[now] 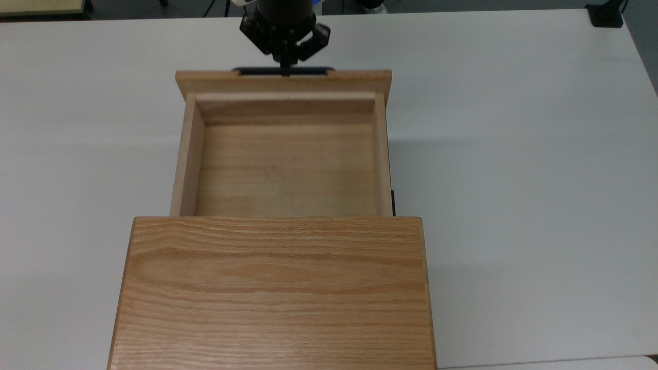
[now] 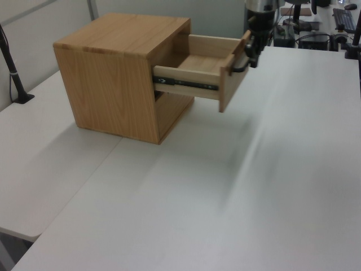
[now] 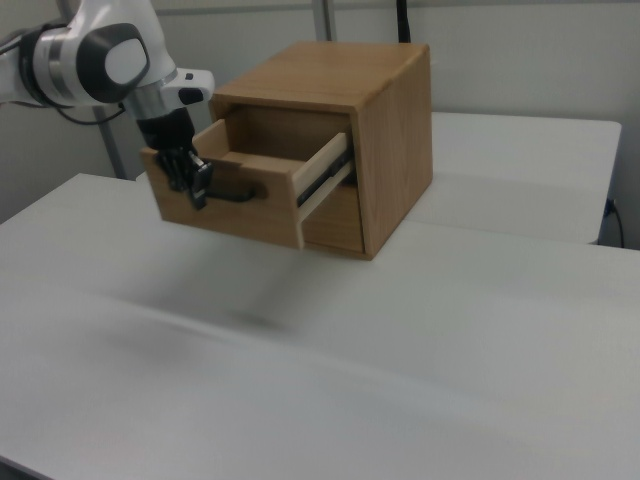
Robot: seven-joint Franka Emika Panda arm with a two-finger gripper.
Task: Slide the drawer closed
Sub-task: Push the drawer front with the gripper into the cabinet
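The drawer (image 1: 281, 154) sits at centre frame in the top view, most of its length out of the cabinet (image 1: 275, 293), so nearly all the closing is left. At top centre the gripper (image 1: 286, 66), fingers pressed together, meets the black handle (image 1: 257, 70), apparently placed to push the drawer inward.

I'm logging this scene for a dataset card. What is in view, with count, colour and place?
drawer: one, light wood, empty, pulled partly out of the cabinet.
handle: one, black bar, on the drawer's front panel.
cabinet: one, oak grain, flat top, standing on the table.
table: one, white, under everything.
arm: one, white and black, at the right view's upper left.
claw: one, black, at the handle.
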